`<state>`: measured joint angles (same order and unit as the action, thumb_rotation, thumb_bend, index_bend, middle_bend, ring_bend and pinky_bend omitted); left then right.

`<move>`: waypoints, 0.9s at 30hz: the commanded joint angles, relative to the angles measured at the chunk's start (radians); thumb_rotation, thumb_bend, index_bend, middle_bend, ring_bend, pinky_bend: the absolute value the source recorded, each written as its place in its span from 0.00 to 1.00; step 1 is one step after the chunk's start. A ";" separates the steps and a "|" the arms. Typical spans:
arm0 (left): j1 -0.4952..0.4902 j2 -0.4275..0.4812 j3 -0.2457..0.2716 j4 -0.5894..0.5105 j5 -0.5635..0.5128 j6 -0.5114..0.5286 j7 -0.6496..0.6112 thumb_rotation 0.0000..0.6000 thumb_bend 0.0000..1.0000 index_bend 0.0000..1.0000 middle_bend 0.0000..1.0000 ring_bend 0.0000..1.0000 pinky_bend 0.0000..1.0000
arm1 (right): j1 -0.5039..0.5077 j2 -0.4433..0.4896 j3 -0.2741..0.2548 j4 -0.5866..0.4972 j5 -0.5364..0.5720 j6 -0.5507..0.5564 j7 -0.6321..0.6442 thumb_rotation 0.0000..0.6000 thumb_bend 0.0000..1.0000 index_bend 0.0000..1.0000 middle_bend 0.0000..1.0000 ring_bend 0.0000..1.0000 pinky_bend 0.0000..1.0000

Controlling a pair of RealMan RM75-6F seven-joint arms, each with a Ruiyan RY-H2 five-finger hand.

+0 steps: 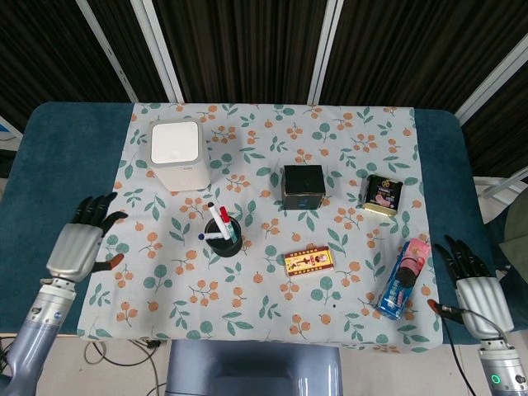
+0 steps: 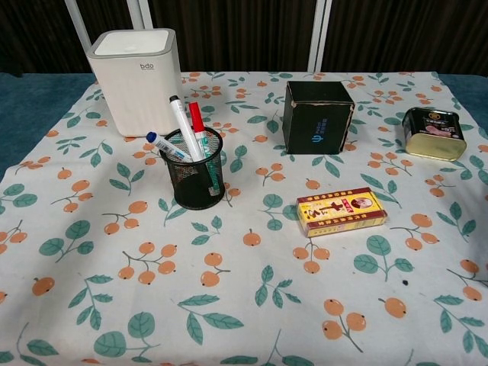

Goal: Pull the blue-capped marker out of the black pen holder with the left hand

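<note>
The black mesh pen holder (image 1: 224,240) (image 2: 197,180) stands left of the table's middle. Three markers lean in it: a blue-capped marker (image 1: 210,236) (image 2: 162,144) tilting out to the left, a black-capped one (image 2: 181,120) and a red-capped one (image 2: 196,122). My left hand (image 1: 80,242) hovers over the cloth's left edge, well to the left of the holder, fingers spread and holding nothing. At the front right edge my right hand (image 1: 469,280) rests with fingers apart, empty. Neither hand appears in the chest view.
A white bin (image 1: 178,153) (image 2: 138,71) stands behind the holder. A black box (image 1: 302,186) (image 2: 317,116), a small tin (image 1: 382,195) (image 2: 433,132), a red-and-yellow flat box (image 1: 307,261) (image 2: 340,212) and a blue-pink package (image 1: 403,278) lie to the right.
</note>
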<state>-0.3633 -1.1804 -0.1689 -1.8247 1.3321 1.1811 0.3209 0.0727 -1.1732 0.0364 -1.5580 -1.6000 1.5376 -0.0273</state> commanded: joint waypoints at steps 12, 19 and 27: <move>-0.190 -0.290 -0.056 0.061 -0.159 -0.048 0.187 1.00 0.16 0.26 0.00 0.00 0.00 | 0.000 0.001 -0.001 0.000 -0.001 -0.001 0.001 1.00 0.16 0.14 0.00 0.02 0.21; -0.235 -0.361 -0.060 0.133 -0.182 -0.053 0.217 1.00 0.20 0.32 0.00 0.00 0.00 | 0.001 0.002 -0.002 0.000 0.000 -0.005 0.005 1.00 0.16 0.14 0.00 0.02 0.21; -0.251 -0.384 -0.046 0.170 -0.163 -0.043 0.201 1.00 0.25 0.38 0.00 0.00 0.00 | 0.001 0.002 0.000 -0.001 0.008 -0.009 0.005 1.00 0.16 0.14 0.00 0.02 0.21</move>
<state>-0.6121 -1.5631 -0.2166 -1.6570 1.1673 1.1377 0.5222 0.0735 -1.1714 0.0360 -1.5594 -1.5922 1.5287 -0.0226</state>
